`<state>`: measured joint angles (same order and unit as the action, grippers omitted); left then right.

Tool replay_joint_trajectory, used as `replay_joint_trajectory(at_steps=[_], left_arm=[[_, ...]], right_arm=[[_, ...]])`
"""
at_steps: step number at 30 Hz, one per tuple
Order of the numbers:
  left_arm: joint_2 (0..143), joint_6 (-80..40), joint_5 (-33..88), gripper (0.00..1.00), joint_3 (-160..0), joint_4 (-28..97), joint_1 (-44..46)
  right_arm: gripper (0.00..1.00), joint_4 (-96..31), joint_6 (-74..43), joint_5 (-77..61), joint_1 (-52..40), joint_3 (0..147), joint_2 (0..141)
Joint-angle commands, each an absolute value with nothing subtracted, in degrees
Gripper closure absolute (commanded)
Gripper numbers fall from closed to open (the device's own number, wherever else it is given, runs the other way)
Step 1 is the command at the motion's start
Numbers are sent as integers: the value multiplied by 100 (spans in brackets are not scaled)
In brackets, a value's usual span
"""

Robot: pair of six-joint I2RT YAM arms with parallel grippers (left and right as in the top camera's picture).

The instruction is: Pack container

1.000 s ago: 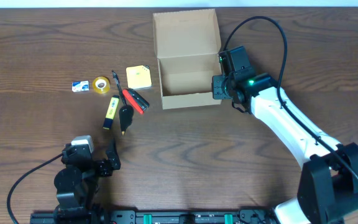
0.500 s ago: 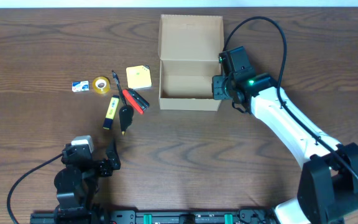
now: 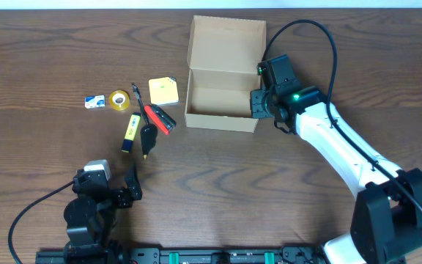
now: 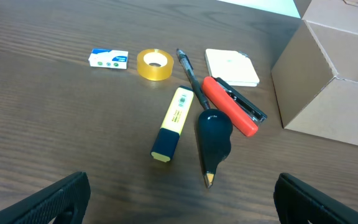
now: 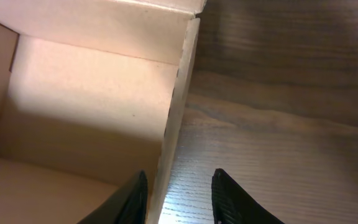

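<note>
Box sits open on the table, lid flap up at its far side, nothing visible inside.

Right gripper straddles the box's right wall. One finger is inside, one outside, and the jaws are parted with a clear gap on the outer side, so it isn't clamped. Left gripper is spread wide and holds nothing, well left of the box and nearer the front edge.

Risks:
- If the right arm pulls away sideways instead of up, the inner finger likely hooks the wall and drags or tips the box.
- The flap could drop shut if bumped.
- Pen, stapler and a black tool lie touching, left of the box. Grabbing one likely shifts the others.
- Highlighter, tape and eraser lie farther left, so it's a longer carry.

Hard to see:
- Right fingertips are hidden under the wrist from overhead.
- Box floor behind the front wall is hidden.
- Can't tell what the black tool is.
</note>
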<state>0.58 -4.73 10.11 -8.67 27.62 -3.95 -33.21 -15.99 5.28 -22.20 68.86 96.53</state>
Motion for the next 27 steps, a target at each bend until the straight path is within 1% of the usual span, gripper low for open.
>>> replay_joint_trajectory(at_steps=[1,7,14,15,16,17,19,21,22,23,27], left_arm=[[21,-534,1007,5,-777,2759,-370],[21,-534,1007,5,-777,2759,-370],[21,-534,1007,4,-777,2759,-373],[21,-534,1007,5,-777,2759,-373],[21,-534,1007,4,-777,2759,-370],[21,-534,1007,5,-777,2759,-370],[21,-534,1007,5,-777,2759,-373],[21,-534,1007,5,-777,2759,-373],[21,-534,1007,5,-777,2759,-370],[21,-534,1007,5,-777,2759,-370],[21,-534,1007,5,-777,2759,-373]], right_arm=[[65,-3332,-1496,642,-2215,7011,9666],[66,-3319,-1586,615,-2215,6997,9668],[64,-3256,-1584,585,-2215,6995,9668],[66,-3249,-1584,582,-2206,6997,9666],[73,-3253,-1584,582,-2198,7013,9660],[77,-3258,-1584,580,-2178,7030,9636],[78,-3264,-1584,582,-2121,7078,9548],[85,-3282,-1581,587,-2040,7118,9397],[94,-3282,-1581,589,-1986,7124,9292],[99,-3297,-1584,604,-1940,7124,9203],[99,-3485,-1584,729,-1697,7124,9008]])
